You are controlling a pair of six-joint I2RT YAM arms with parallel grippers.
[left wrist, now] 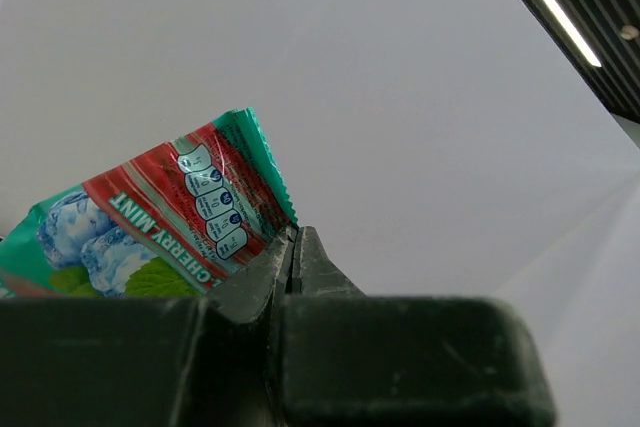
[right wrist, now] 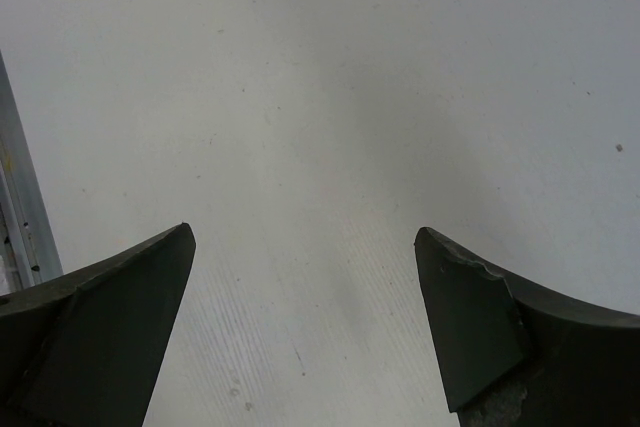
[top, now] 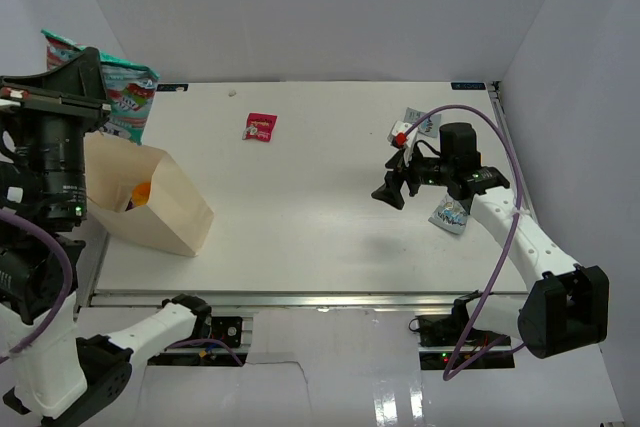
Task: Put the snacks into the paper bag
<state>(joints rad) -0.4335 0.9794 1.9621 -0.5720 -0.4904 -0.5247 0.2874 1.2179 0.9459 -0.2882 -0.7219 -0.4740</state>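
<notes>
My left gripper (left wrist: 292,247) is shut on the edge of the teal-and-white packet (left wrist: 160,232) and holds it up in the air. In the top view this packet (top: 128,97) is above the back of the paper bag (top: 170,209). The bag stands upright at the table's left, mouth open, with the orange packet (top: 141,192) inside. The tiny red packet (top: 260,127) lies at the back middle. My right gripper (top: 393,187) is open and empty over bare table (right wrist: 300,97). Two silver-blue packets lie by the right arm, one behind it (top: 422,123) and one beside it (top: 450,214).
White walls close in the table on the left, back and right. A metal rail (top: 320,298) runs along the near edge. The right arm's purple cable (top: 480,122) loops over the back right corner.
</notes>
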